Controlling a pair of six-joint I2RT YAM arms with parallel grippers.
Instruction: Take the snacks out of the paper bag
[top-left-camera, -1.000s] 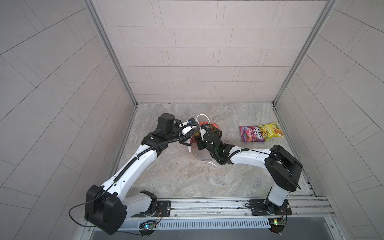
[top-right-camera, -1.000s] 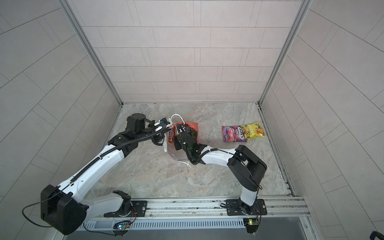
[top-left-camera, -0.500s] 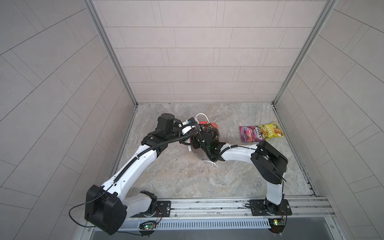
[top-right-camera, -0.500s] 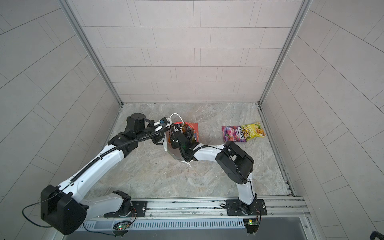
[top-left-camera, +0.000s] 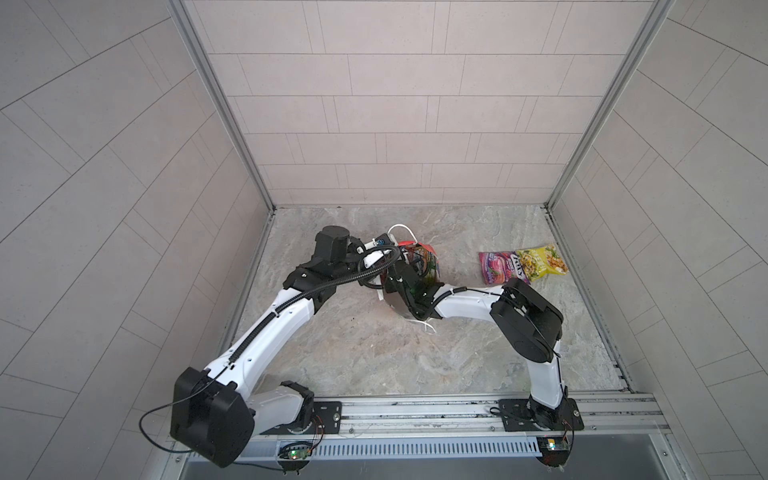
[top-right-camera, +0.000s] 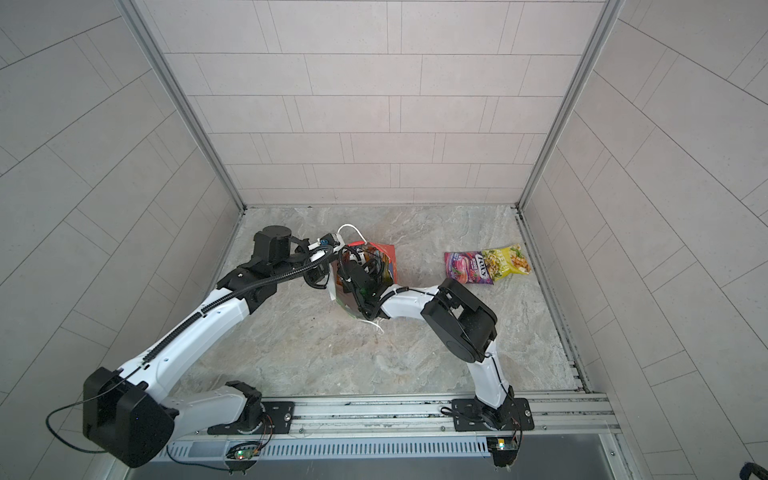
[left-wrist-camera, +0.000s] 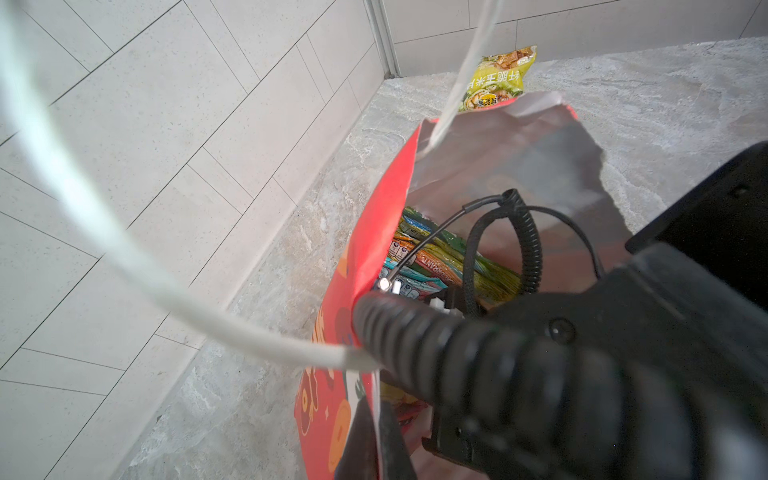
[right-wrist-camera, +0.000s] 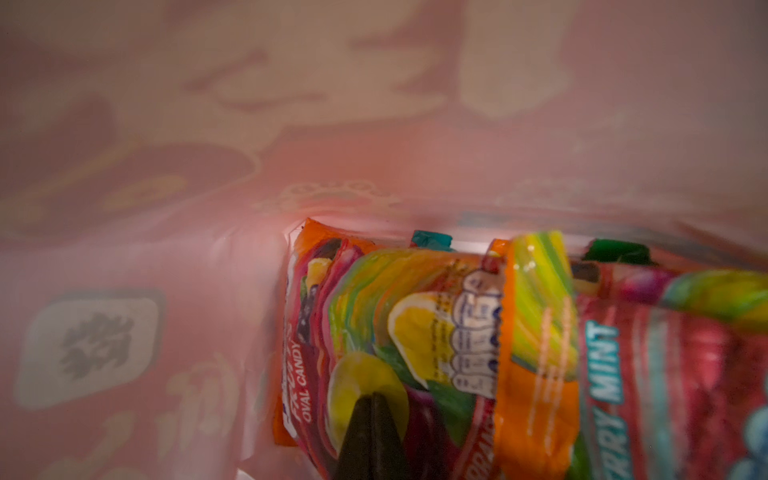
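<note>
The red paper bag (top-left-camera: 432, 254) (top-right-camera: 390, 261) stands open at mid-table. My left gripper (left-wrist-camera: 376, 409) is shut on its near rim, and paper shows between the fingers. My right gripper (right-wrist-camera: 372, 399) is down inside the bag (right-wrist-camera: 166, 166), out of sight in both top views. Its fingers are pressed together against a fruit-candy packet (right-wrist-camera: 374, 316). Whether they pinch it is unclear. An orange packet (right-wrist-camera: 536, 395) and a berry-mint one (right-wrist-camera: 665, 374) lie beside it. Two snacks lie outside at the right: purple (top-left-camera: 500, 268) (top-right-camera: 467, 268) and yellow-green (top-left-camera: 540, 259) (top-right-camera: 507, 262) (left-wrist-camera: 496, 79).
A white cord handle (left-wrist-camera: 104, 232) (top-left-camera: 401, 228) loops up from the bag by my left wrist. My right arm's black elbow (top-left-camera: 528, 320) hangs just in front of the two loose packets. Tiled walls close in three sides. A metal rail (top-left-camera: 415, 411) runs along the front.
My right arm has pushed deeper into the bag, its elbow swinging left, and its jaws have closed. The left arm and the two outside packets have not moved.
</note>
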